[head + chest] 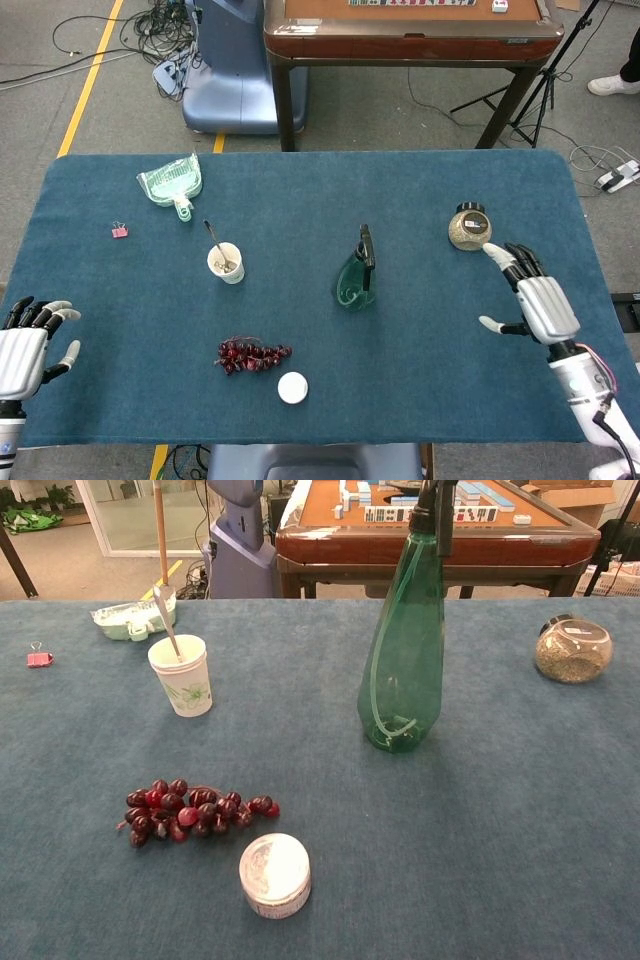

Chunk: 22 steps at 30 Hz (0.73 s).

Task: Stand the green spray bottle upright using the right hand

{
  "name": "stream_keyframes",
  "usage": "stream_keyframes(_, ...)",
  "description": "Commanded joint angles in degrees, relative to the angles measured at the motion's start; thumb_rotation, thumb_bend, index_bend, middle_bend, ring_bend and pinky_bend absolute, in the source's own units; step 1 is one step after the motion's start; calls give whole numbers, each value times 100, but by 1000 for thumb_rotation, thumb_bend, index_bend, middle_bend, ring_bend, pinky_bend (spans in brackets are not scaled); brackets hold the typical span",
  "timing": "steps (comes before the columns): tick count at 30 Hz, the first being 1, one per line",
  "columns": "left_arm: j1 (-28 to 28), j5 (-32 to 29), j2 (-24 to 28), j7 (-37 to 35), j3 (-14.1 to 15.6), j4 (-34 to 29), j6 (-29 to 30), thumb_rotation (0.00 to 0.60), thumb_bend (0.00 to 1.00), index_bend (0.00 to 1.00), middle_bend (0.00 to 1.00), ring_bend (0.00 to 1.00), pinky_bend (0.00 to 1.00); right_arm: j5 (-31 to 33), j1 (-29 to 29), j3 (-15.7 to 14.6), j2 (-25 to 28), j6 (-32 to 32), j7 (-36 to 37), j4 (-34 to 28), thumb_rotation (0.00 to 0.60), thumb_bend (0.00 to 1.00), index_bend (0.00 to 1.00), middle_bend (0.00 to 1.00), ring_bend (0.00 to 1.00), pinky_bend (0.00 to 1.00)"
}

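The green spray bottle (354, 277) (404, 665) stands upright on the blue table near its middle, black sprayer head on top, with nothing touching it. My right hand (538, 300) hovers well to the bottle's right near the table's right edge, fingers spread and holding nothing. It does not show in the chest view. My left hand (28, 341) hovers at the table's front left corner, fingers apart and holding nothing.
A round glass jar (469, 228) (571, 650) sits just beyond my right hand. A paper cup with a spoon (226, 262), a bunch of red grapes (251, 354), a white round tin (292, 387), a green dustpan (172, 183) and a pink clip (120, 231) lie to the left.
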Motion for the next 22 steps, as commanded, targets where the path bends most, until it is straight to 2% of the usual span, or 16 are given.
stream_keyframes(1,-24,16,-14,21,3,-15,-20,600,376,358,267,207,97,-13,-383,-145,108,366,-246,-133,600,18,62,130,0,0)
stream_keyframes(8,-87,-11,-61,88,-25,-77,-58,600,377,357,267,207,97,-85,-869,-245,167,718,-343,-242,600,18,62,134,0,0)
stream_keyframes(22,-42,-66,-20,191,17,-174,-11,600,376,357,267,207,96,-316,-1114,-104,-5,830,-434,-146,600,18,62,138,0,0)
